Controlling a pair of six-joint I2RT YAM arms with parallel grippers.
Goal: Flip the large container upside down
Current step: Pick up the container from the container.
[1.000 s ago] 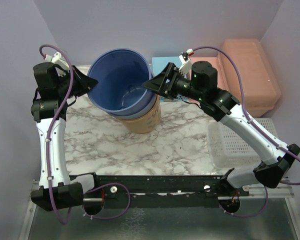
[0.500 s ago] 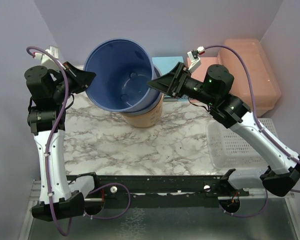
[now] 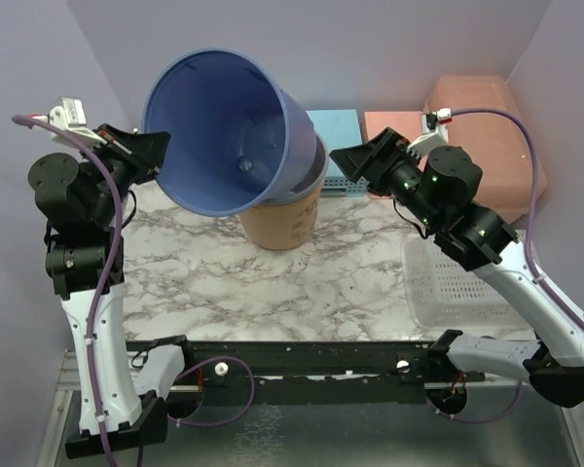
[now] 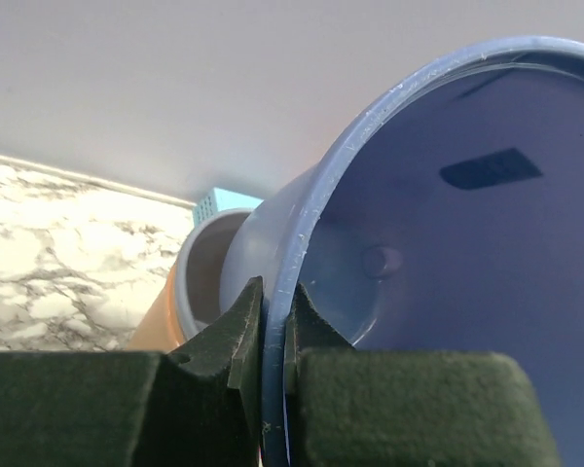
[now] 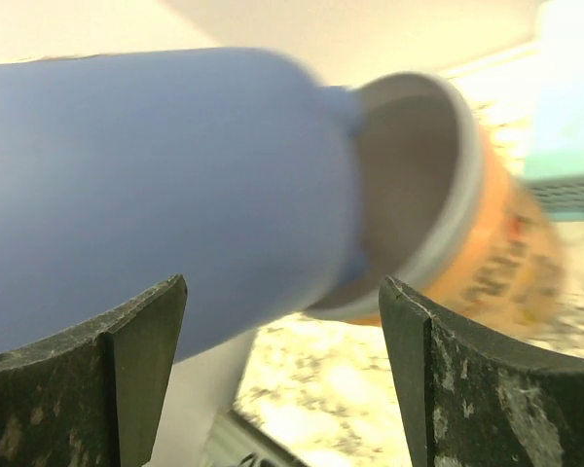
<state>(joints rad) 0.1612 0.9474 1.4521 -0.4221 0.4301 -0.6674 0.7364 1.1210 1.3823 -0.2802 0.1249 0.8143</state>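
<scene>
The large container is a big blue round bucket [image 3: 224,126]. It is lifted and tipped on its side, its mouth facing front-left and its base still resting in the mouth of an orange bucket [image 3: 282,224]. My left gripper [image 3: 154,146] is shut on its left rim, and the left wrist view shows the blue rim [image 4: 302,224] pinched between both fingers of that gripper [image 4: 273,321]. My right gripper [image 3: 343,161] hangs open just right of the bucket, touching nothing. In the right wrist view the blue wall [image 5: 156,175] and orange bucket [image 5: 506,263] lie beyond the open gripper [image 5: 282,292].
A peach-orange lidded box [image 3: 487,126] stands at the back right corner. A white perforated basket [image 3: 457,282] sits at the right under my right arm. A teal box [image 3: 336,126] and a pink one [image 3: 384,125] lie against the back wall.
The left gripper rose and swung left, tipping the already tilted blue bucket further onto its side. The right gripper left the bucket's right rim, pulled away to the right and opened wider.
</scene>
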